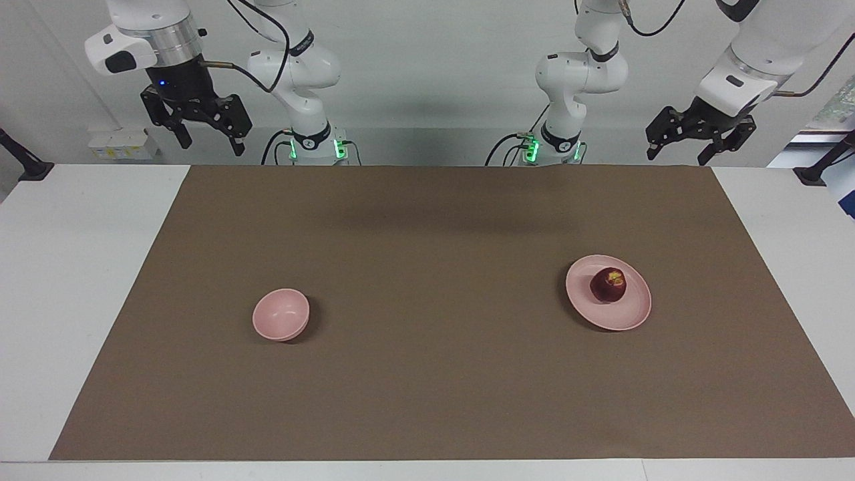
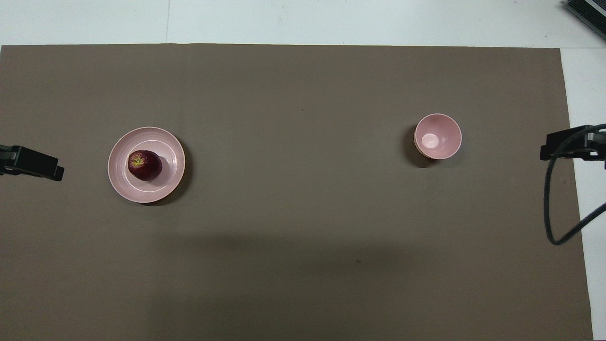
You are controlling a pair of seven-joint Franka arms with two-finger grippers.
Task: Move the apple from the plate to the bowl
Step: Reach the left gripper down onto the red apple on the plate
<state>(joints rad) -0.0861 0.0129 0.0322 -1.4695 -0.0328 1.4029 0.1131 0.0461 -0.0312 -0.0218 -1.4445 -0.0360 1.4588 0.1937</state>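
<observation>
The apple [image 1: 608, 284] lies on the plate [image 1: 631, 317]; the bowl [image 1: 281, 314] stands well apart. Only the facing view shows both grippers whole: left gripper [image 1: 676, 153] and right gripper [image 1: 208, 142] are raised, open wide, holding nothing.

A robotics laboratory: two white robot arms [image 1: 300, 73] mounted on bases lit green stand at a white surface [image 1: 80, 267] covered by a brown mat [image 1: 427, 374], against a plain pale wall [image 1: 427, 53], cables [image 2: 554, 208] trailing.
</observation>
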